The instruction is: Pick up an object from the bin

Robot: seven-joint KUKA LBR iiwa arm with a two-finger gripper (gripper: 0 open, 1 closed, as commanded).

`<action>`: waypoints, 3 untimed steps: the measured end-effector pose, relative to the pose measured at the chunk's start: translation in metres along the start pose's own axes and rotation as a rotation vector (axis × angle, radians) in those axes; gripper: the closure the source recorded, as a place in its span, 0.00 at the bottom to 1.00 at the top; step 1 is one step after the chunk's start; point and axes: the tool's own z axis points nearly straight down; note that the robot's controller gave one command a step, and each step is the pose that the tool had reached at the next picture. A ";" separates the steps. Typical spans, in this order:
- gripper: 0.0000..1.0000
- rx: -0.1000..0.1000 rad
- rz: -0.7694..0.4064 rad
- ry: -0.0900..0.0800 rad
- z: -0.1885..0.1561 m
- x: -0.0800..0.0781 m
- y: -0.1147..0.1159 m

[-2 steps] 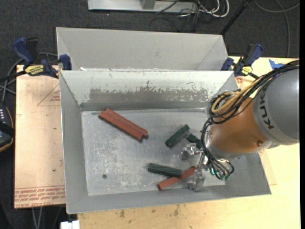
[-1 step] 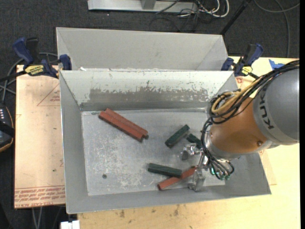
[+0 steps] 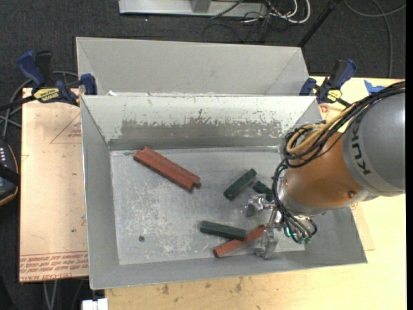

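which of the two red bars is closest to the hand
The short red bar at the front of the bin; its right end lies right at the hand. The longer red bar lies well apart, toward the back left.

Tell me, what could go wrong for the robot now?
The gripper sits at one end of the small red block, so a lift might tip it loose. That block lies right beside a dark green block, which could get dragged along. Both lie near the bin's front wall, which the gripper might bump.
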 end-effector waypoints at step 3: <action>0.00 0.000 0.000 0.000 0.000 0.000 0.000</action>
